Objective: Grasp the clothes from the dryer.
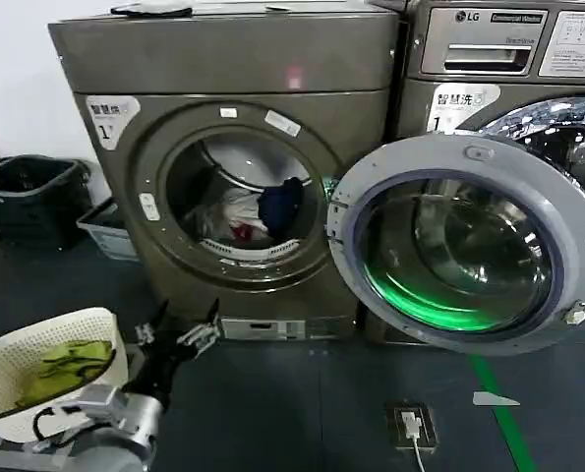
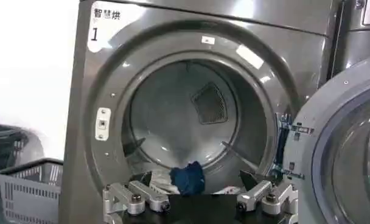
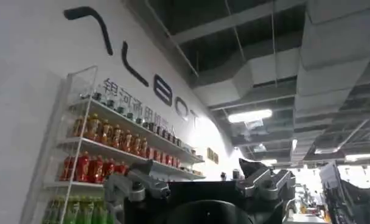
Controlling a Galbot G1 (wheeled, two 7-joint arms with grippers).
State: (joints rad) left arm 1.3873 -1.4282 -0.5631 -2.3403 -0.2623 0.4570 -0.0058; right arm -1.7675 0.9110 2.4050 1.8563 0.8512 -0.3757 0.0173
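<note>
The bronze-grey dryer (image 1: 223,59) stands straight ahead, its round door (image 1: 469,241) swung wide open to the right. Inside the drum lie the clothes (image 1: 235,211): white fabric, a dark navy piece (image 1: 280,202) and a small red piece (image 1: 241,233). My left gripper (image 1: 184,320) hangs open in front of the dryer, below the porthole and apart from the clothes. In the left wrist view this gripper (image 2: 196,178) frames the navy piece (image 2: 186,176) lying deeper in the drum (image 2: 173,109). My right gripper (image 3: 196,165) is open and empty, pointing up at a ceiling.
A white basket (image 1: 66,317) with a yellow-green cloth (image 1: 66,362) stands at my lower left. A dark bin (image 1: 31,197) and a grey crate (image 1: 110,231) stand left of the dryer. An LG machine (image 1: 498,49) stands behind the open door. A floor socket (image 1: 410,425) lies ahead.
</note>
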